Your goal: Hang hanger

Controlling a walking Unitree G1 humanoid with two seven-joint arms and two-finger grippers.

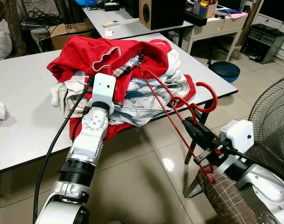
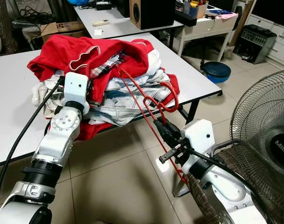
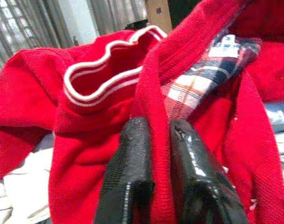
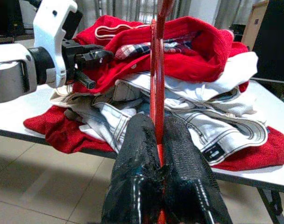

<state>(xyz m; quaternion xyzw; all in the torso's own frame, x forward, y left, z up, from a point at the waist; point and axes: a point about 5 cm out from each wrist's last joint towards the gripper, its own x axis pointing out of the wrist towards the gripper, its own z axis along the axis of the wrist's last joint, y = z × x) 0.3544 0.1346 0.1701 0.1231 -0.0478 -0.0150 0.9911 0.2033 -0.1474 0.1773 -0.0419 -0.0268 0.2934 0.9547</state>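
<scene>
Red plastic makes up the hanger [image 1: 179, 109], which sits right of centre in the left eye frame, its hook [image 1: 208, 95] curling up past the worktop's near edge and its far end tucked into the clothes pile [image 1: 132, 93]. The right claw [image 1: 192, 125] is clamped on the hanger just below the hook; in the right wrist frame the two black fingers [image 4: 137, 177] press together with the red bar between them. One thin arm of the hanger runs down and ends in a small clip beside the right wrist at the lower right. The left claw [image 3: 153, 135], at the centre of the left eye frame, is closed on a fold of the red shirt [image 1: 100, 53] that tops the pile, beside a plaid collar [image 3: 198, 88]. Under the shirt lie white and pale denim clothes, heaped on the white worktop [image 1: 20, 93] that spans the left half of the frame. A fan [image 1: 273, 121] stands at the right edge, and a black speaker [image 1: 156, 11] sits on a second table at the upper centre.
</scene>
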